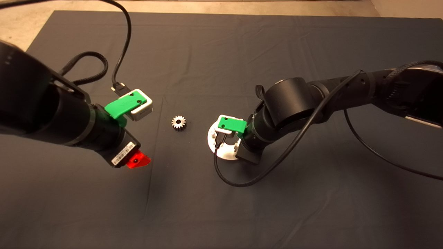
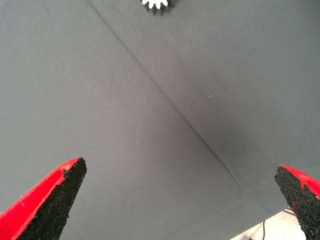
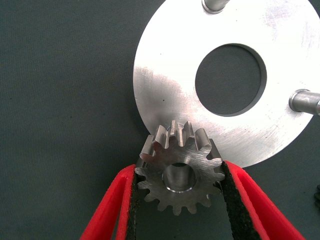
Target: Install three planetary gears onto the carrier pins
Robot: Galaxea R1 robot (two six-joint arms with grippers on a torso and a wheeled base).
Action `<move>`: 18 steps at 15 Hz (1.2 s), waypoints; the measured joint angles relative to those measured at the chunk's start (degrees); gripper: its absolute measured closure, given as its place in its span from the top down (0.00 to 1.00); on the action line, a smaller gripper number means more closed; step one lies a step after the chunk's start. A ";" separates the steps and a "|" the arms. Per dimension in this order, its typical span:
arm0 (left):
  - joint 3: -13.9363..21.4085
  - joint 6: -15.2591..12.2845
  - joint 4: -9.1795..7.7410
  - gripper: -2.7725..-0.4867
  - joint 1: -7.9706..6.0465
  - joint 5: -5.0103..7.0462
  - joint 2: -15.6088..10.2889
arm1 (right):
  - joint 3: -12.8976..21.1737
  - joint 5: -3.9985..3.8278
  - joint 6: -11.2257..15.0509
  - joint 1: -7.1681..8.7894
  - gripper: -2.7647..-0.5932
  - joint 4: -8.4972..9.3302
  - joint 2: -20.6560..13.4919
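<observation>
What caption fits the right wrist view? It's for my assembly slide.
Right claw grips a planetary gear at the edge of the carrier disc, two bare carrier pins visible.

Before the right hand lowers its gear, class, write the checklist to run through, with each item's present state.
1. Gear gripped between the right hand's pads: ok.
2. Gear bore lined up over a pin: looks ok; it is held over the third pin's place.
3. Two carrier pins bare: ok.
4. Third pin free: cannot tell.
5. Spare gear flat on the mat: ok.
6. Left hand open, clear of the disc: ok.
</observation>
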 joint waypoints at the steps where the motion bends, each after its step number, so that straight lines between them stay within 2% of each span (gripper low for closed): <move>1: 0.00 0.00 0.02 1.00 -0.13 0.00 0.00 | 0.00 0.06 -0.02 -0.20 0.19 0.00 -0.11; 7: 0.00 0.00 0.00 1.00 -0.24 0.00 -0.05 | 0.02 -0.02 -0.06 -1.19 0.19 -0.05 -0.45; 16: 0.00 -0.02 -0.02 1.00 -0.72 0.02 -0.51 | -0.06 -0.22 -0.10 -1.30 0.19 -0.66 -0.26; 18: 0.02 0.00 0.00 1.00 -0.72 0.00 -0.49 | -0.45 -0.05 -0.11 -1.30 0.19 -0.99 0.10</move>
